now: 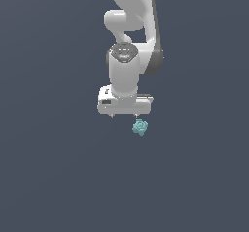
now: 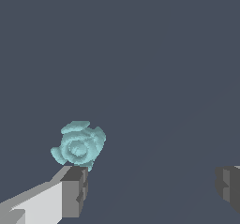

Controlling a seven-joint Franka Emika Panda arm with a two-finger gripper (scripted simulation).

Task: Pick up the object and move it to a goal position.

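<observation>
The object is a tiny teal, knobbly rosette lying on the plain dark grey floor. In the exterior view it sits just below the white gripper, slightly toward the exterior view's right, close to one fingertip. The wrist view shows the object right beside the tip of one grey finger, outside the gap, while the other finger stands far across. The gripper is open with nothing between its fingers.
The white arm rises above the gripper toward the top of the exterior view. The ground is a uniform dark grey surface with no other objects visible.
</observation>
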